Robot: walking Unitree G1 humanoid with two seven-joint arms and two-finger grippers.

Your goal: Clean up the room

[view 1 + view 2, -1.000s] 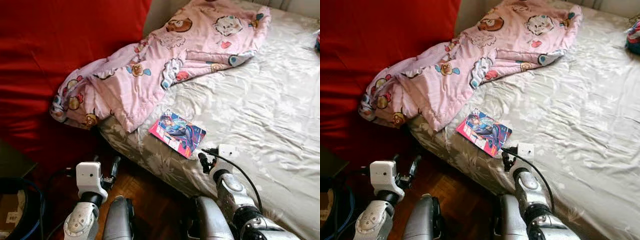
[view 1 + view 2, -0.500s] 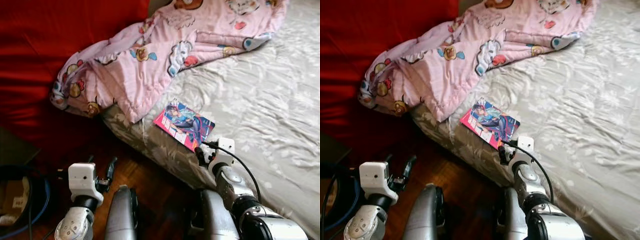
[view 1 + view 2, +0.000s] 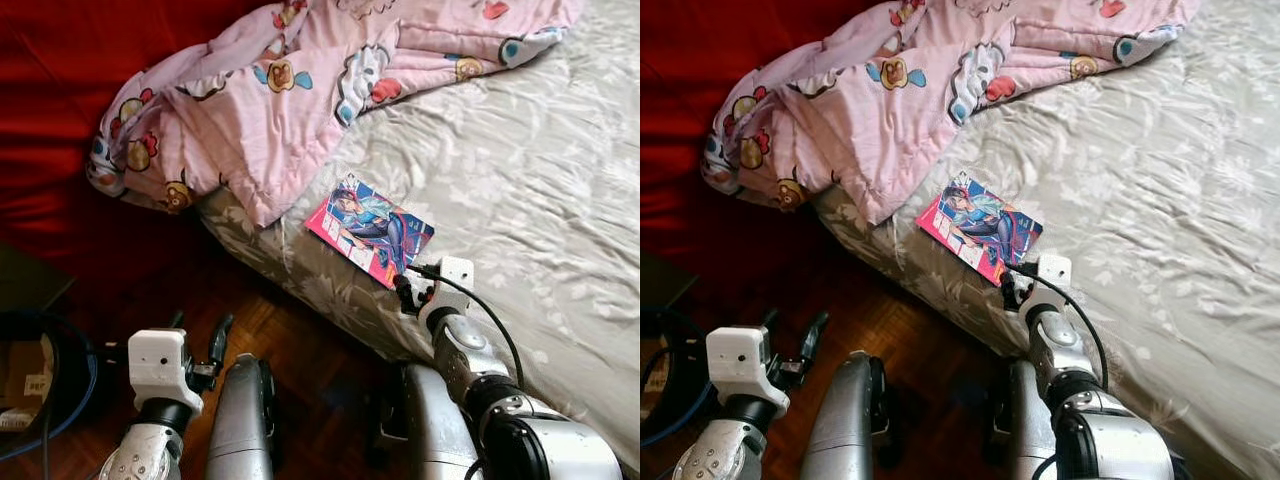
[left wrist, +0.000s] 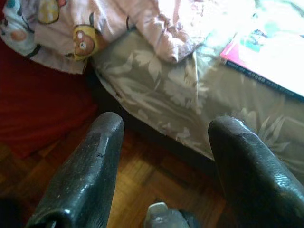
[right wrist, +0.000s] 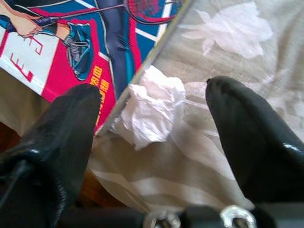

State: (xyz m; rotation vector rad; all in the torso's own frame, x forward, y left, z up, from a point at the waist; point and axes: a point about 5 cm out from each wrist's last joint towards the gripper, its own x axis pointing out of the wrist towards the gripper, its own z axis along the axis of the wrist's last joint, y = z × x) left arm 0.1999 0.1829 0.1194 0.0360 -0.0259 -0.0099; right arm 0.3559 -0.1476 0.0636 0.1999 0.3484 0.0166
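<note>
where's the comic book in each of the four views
Left eye view: comic book lies near the bed's edge, just ahead of the right gripper.
Right eye view: same spot, centre.
Left wrist view: its pink corner sits on the grey sheet.
Right wrist view: beside a crumpled white tissue.
Shared landmark: the leaf-patterned grey bedsheet.

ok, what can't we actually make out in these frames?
- Crumpled white tissue: in the eye views the right gripper covers it.
- Magazine: cropped by the frame edge in the right wrist view; glare washes it out in the left wrist view.
- Dark bin: cut off at the picture's left edge; contents unclear.
</note>
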